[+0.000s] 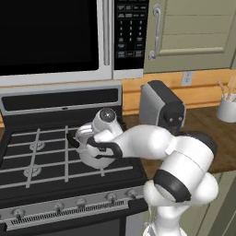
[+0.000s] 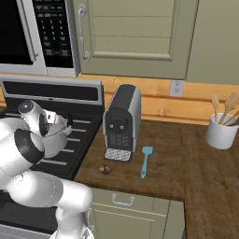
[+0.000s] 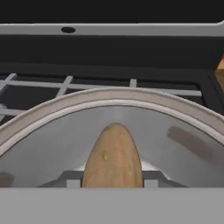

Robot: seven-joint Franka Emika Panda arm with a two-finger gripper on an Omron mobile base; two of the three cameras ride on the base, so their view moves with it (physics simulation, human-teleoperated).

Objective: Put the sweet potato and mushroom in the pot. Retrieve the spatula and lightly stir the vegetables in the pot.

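Stove (image 1: 46,161): carrying the pot on a right-hand burner.
Table (image 2: 186,163): bearing coffee machine (image 2: 122,122), utensil cup (image 2: 221,133), spatula (image 2: 146,161) and mushroom (image 2: 105,170).
Pot (image 3: 175,131): sitting directly under the hand, rim and steel floor showing in the hand view.
Sweet potato (image 3: 113,157): hanging over the pot's inside, apparently gripped between the jaws; grip itself hidden, so clamped or loosening cannot be told.
Step, by judgement: delivering the first vegetable. Next: parting the jaws, lifting clear, then reaching right for the mushroom beside the coffee machine.
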